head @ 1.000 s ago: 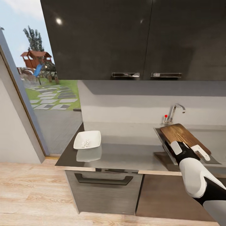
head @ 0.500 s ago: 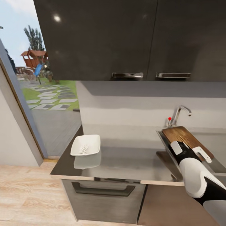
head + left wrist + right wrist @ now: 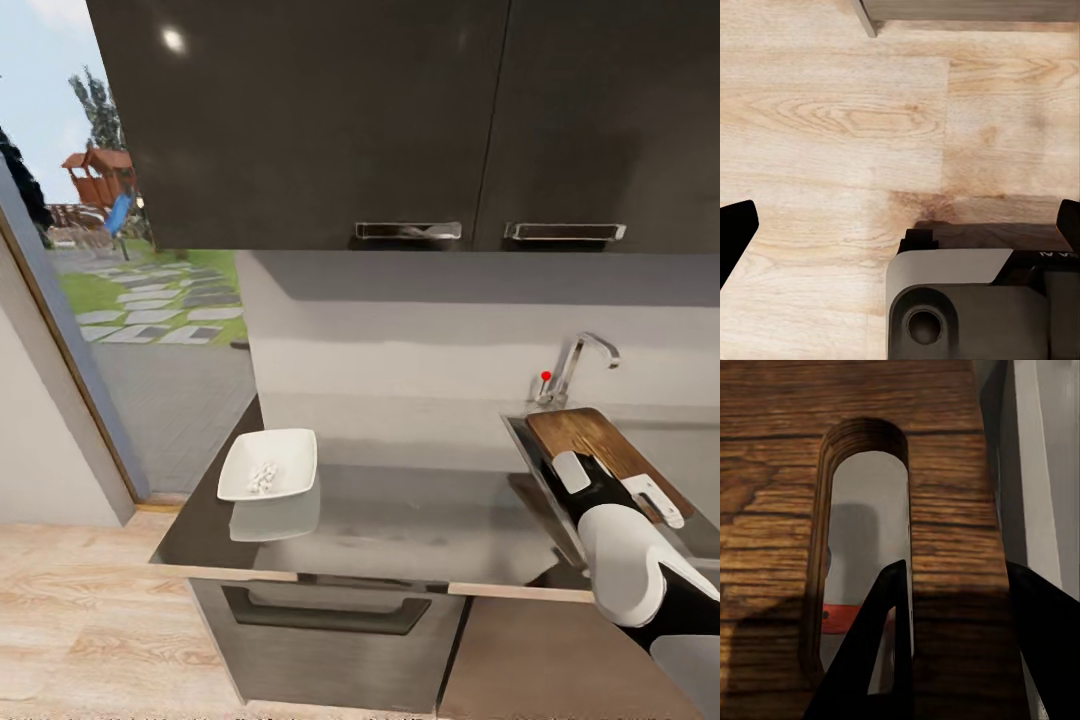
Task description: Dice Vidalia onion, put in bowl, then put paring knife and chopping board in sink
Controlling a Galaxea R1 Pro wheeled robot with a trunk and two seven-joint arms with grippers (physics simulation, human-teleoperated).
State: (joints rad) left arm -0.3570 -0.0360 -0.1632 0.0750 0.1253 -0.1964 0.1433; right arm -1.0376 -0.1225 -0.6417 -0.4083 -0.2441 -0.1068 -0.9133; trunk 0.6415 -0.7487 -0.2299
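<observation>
The right pincer (image 3: 615, 485) grips the chopping board (image 3: 600, 445) at its handle end; in the right wrist view one dark finger (image 3: 874, 652) passes through the oval slot (image 3: 866, 540) and the other lies against the board's (image 3: 945, 525) outer edge. The board hangs over the sink (image 3: 535, 460), tilted, its long axis running from the pincer away toward the tap (image 3: 580, 360) and the back wall. The coming release looks to turn on this: the board sits directly above the basin, so the way in is down and slightly forward, along that axis. The right arm carries the load. The left pincer (image 3: 900, 225) hangs open above the wooden floor (image 3: 832, 112), well apart from the worktop (image 3: 400, 510).

On the worktop's far left, well away from the sink, the bowl (image 3: 268, 465) holds the diced onion (image 3: 263, 476) as small white cubes.

A red strip (image 3: 838, 617) shows through the slot, beneath the board; it may be the knife's handle lying in the basin, but too little shows to be sure. The basin floor and drain are masked by board and forearm. The sink's right side is cut off at the edge of the head view.
</observation>
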